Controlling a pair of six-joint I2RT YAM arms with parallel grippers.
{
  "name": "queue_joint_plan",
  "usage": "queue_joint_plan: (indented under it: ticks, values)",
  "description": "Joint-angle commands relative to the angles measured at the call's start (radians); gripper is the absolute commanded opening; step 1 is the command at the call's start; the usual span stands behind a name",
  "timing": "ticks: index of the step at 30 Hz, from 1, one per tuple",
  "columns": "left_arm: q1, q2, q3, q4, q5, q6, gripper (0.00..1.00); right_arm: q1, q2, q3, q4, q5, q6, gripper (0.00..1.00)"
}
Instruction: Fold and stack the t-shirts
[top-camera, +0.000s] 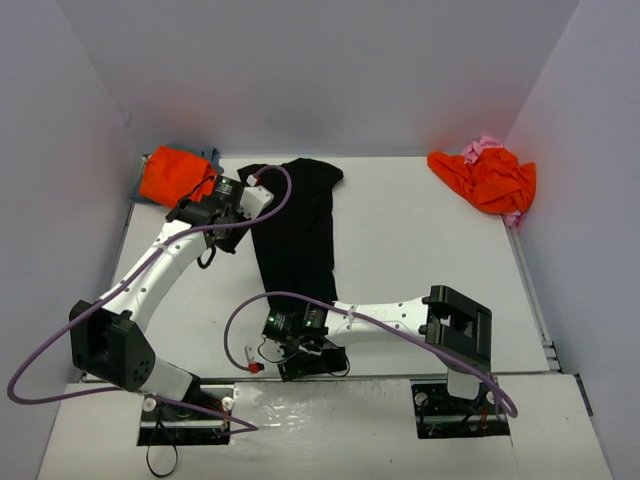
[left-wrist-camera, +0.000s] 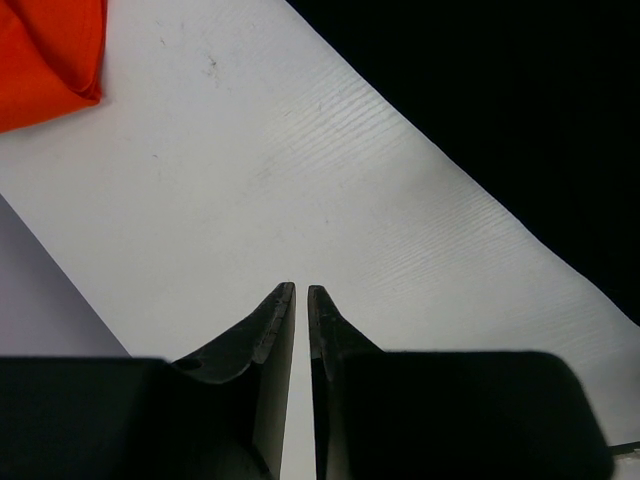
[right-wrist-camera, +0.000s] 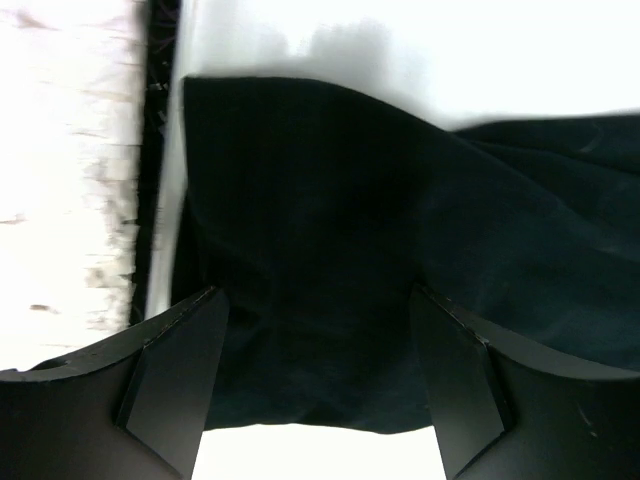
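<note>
One black t-shirt (right-wrist-camera: 330, 170) under parted right gripper (right-wrist-camera: 315, 300)

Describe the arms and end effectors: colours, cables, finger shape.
The left arm and right arm have white links, black joint housings and a purple cable looping along each. The left end effector and right end effector are black, with two wedge-shaped fingers.

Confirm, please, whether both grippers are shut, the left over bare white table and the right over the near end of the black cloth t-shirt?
Only the left gripper is shut, over the bare white table. The right gripper is open, jaws spread over the near end of the black cloth t-shirt, as the right wrist view shows.
</note>
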Motion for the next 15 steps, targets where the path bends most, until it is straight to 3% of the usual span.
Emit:
queue_joint_plan:
  ticks: [1,15]
  values:
    - [0.010,-0.028,0.009,0.038,-0.003,-0.003,0.09,0.003,0.049,0.028,0.016,-0.046,0.001,0.70]
    - [0.024,-0.040,-0.001,0.051,-0.003,0.001,0.09,0.049,0.000,0.045,-0.043,-0.087,0.046,0.70]
